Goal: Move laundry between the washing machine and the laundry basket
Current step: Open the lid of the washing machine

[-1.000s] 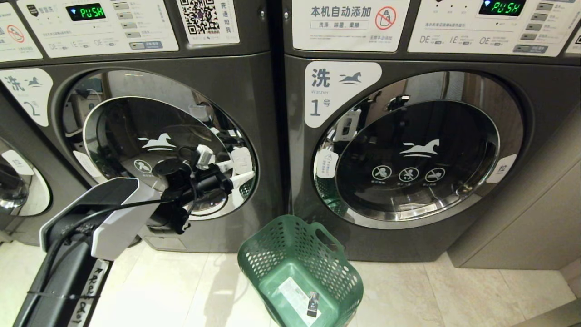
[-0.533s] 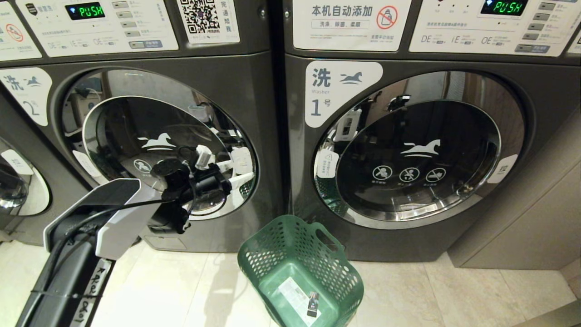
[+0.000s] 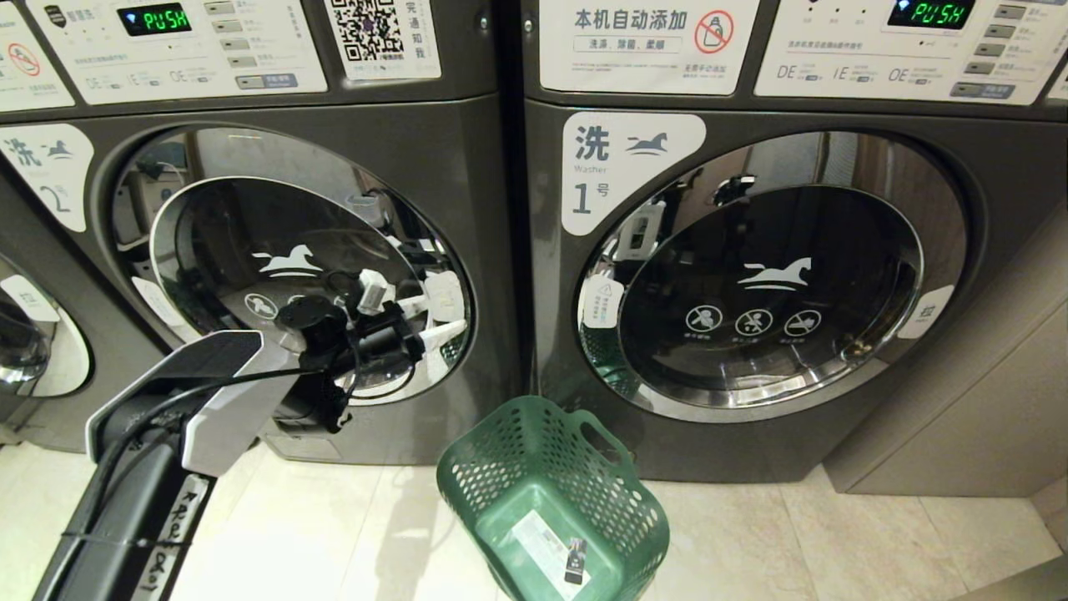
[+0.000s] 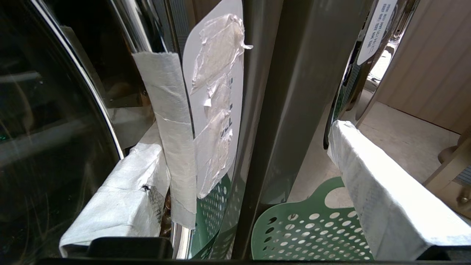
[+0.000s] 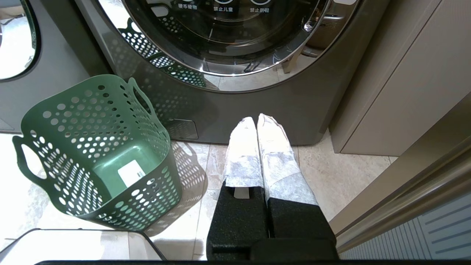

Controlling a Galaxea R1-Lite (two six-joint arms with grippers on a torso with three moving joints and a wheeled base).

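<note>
The washing machine (image 3: 467, 167) marked 2 stands at the left with its round glass door (image 3: 284, 259) shut. My left gripper (image 3: 438, 317) is open at the door's right edge. In the left wrist view the left gripper (image 4: 244, 138) has its white-wrapped fingers (image 4: 382, 198) on either side of the chrome rim and a taped white label (image 4: 215, 92). The green laundry basket (image 3: 551, 492) stands on the floor before the two washers, with a white label and a small black item on its bottom. My right gripper (image 5: 257, 121) hangs shut and holds nothing, beside the laundry basket (image 5: 99, 147). The laundry is out of view.
The alike washer marked 1 (image 3: 751, 284) stands at the right, door shut. Part of a third washer (image 3: 25, 351) shows at the far left. A beige cabinet wall (image 3: 959, 401) closes the right side. The floor is pale tile (image 3: 334, 534).
My left wrist has turned a little at the door's edge, and the forearm has edged slightly. The basket, the doors and the right gripper have stayed put.
</note>
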